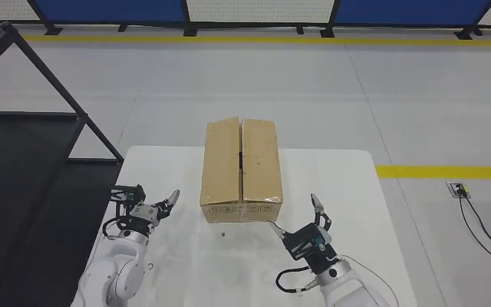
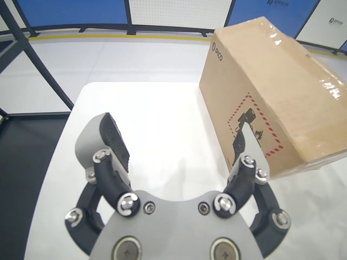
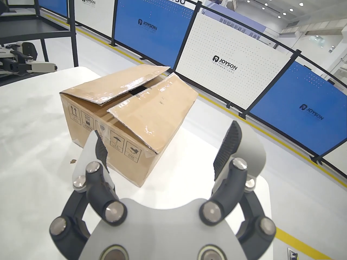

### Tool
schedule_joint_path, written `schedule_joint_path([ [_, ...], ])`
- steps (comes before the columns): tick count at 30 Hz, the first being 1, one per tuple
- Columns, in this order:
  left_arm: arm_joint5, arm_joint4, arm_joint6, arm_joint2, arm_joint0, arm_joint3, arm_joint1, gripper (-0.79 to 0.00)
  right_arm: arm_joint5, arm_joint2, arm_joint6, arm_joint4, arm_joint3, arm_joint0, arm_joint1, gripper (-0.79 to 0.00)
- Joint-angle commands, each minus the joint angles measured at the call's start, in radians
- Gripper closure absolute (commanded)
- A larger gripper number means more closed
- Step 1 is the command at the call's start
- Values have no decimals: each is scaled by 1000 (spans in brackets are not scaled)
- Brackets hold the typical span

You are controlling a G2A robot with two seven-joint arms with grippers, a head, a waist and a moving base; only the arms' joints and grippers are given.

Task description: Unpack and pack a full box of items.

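Cardboard box (image 1: 242, 169) on the worktop (image 1: 337, 184), flaps nearly shut. Left gripper (image 2: 176, 121) beside its left side, right gripper (image 3: 164, 129) off its near-right corner, both sets of fingers spread wide, empty.

Matt cardboard box (image 3: 141, 114), glossy tape; smooth white table (image 1: 184, 261)

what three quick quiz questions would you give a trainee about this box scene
1. True or false: the left gripper is shut on the cardboard box.
2. The box stands on: A) the floor B) the white table C) a black rack.
3. Fill in: the right gripper is ____, holding nothing.
Key: 1 false; 2 B; 3 open.
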Motion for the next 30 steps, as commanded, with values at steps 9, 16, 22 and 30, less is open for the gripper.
schedule_joint_path([
  [9, -17, 73, -34, 115, -86, 70, -16, -785, 28, -49, 104, -238, 43, 46, -10, -785],
  [16, -51, 115, -41, 145, -92, 72, -18, -785, 28, -51, 115, -244, 42, 47, -11, -785],
  [22, -77, 133, -36, 165, -86, 63, -21, -785, 30, -68, 133, -331, 59, 65, -15, -785],
  [30, -118, 140, -35, 185, -80, 49, -24, -785, 86, -133, 149, -539, 114, 128, -32, -785],
])
